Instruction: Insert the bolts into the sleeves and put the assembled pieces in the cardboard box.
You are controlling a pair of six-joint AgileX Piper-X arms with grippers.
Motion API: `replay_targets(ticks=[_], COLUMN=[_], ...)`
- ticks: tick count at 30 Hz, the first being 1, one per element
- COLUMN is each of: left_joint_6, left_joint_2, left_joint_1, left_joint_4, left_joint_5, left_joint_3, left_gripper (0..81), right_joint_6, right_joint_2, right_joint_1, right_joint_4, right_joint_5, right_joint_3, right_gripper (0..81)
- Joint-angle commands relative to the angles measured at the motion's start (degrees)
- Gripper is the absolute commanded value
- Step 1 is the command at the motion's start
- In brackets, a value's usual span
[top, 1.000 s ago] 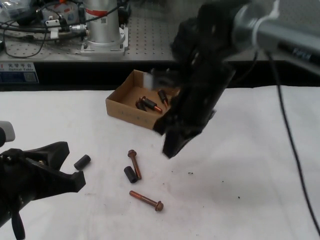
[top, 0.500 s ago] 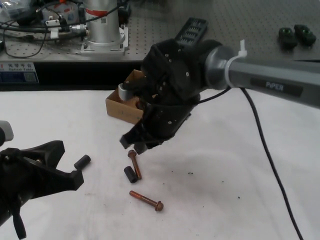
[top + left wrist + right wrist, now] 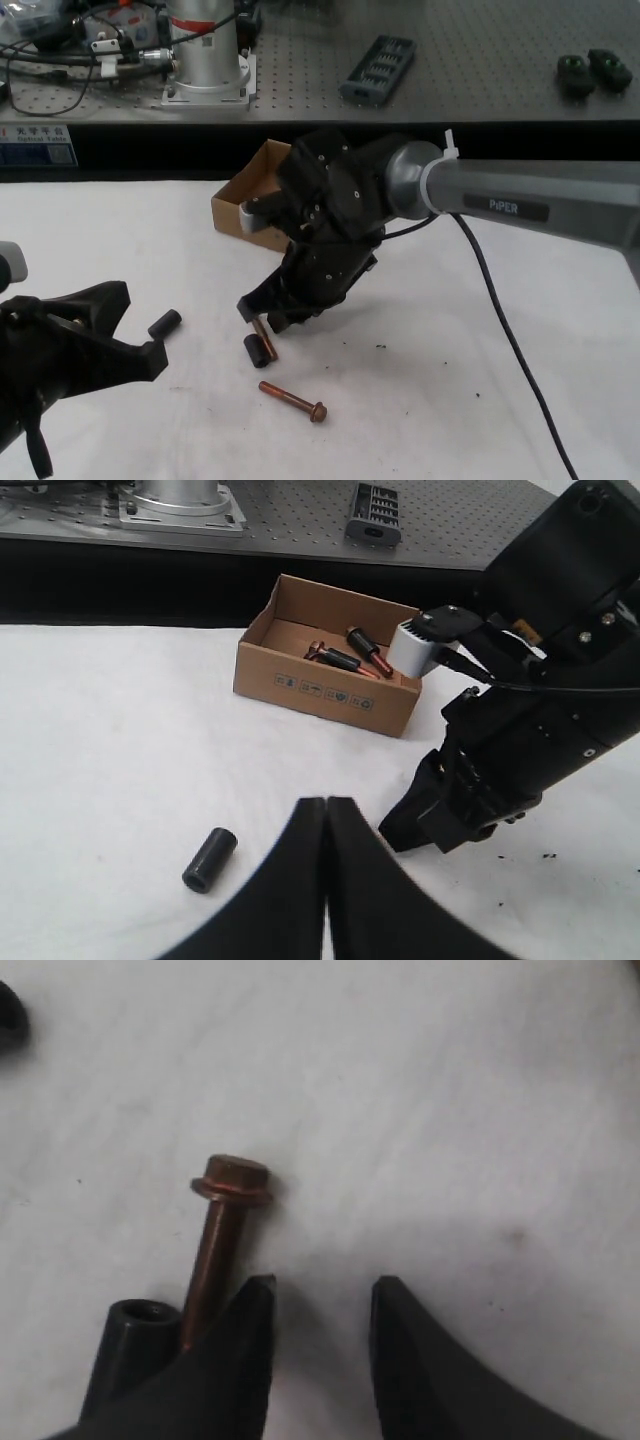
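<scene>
My right gripper (image 3: 320, 1300) is open just above the white cloth, its jaws a little apart with nothing between them. A copper bolt (image 3: 222, 1230) lies just outside one fingertip, beside a black sleeve (image 3: 133, 1332). In the high view the same gripper (image 3: 262, 312) hangs over that bolt (image 3: 263, 331) and sleeve (image 3: 258, 351). A second bolt (image 3: 293, 400) lies nearer the front. Another sleeve (image 3: 210, 858) lies alone near my left gripper (image 3: 326, 815), which is shut and empty, low at the front left. The cardboard box (image 3: 320, 688) holds assembled pieces (image 3: 340, 660).
The right arm (image 3: 520, 205) and its cable (image 3: 500, 320) stretch across from the right, over the box's near side. A dark bench edge (image 3: 120, 150) with equipment runs behind the cloth. Open cloth lies at the right and front.
The right arm has swung left and down from beside the box until its gripper hangs low over the bolt and sleeve. The left arm has stayed put.
</scene>
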Motion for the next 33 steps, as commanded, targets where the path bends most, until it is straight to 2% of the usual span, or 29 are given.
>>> replay_targets(ticks=[1,9,25,28,33], left_joint_6=[0.5,0.5,0.4,0.4,0.4], left_joint_2=[-0.5,-0.5,-0.5,-0.5,-0.5], left_joint_1=[0.2,0.2,0.2,0.2,0.2], left_joint_4=[-1.2,-1.2,-1.2,-1.2,-1.2], left_joint_5=[-0.9,-0.9,-0.9,-0.9,-0.9], left_joint_3=[0.1,0.1,0.1,0.1,0.1], left_gripper=[0.6,0.6,0.6,0.6,0.6], right_joint_6=[0.4,1.7,1.3,0.8,-0.8], right_joint_2=[0.7,0.7,0.6,0.7,0.7], right_joint_1=[0.4,1.5,5.4,5.9,5.8], right_joint_4=[-1.4,-2.3,-0.8,-0.8,-0.1], right_joint_5=[-0.4,-3.2,-3.0,-2.3,2.8], right_joint_3=[0.0,-0.5,-4.8,-4.8,-4.7], right_gripper=[26.2,26.2,26.2,26.2,26.2])
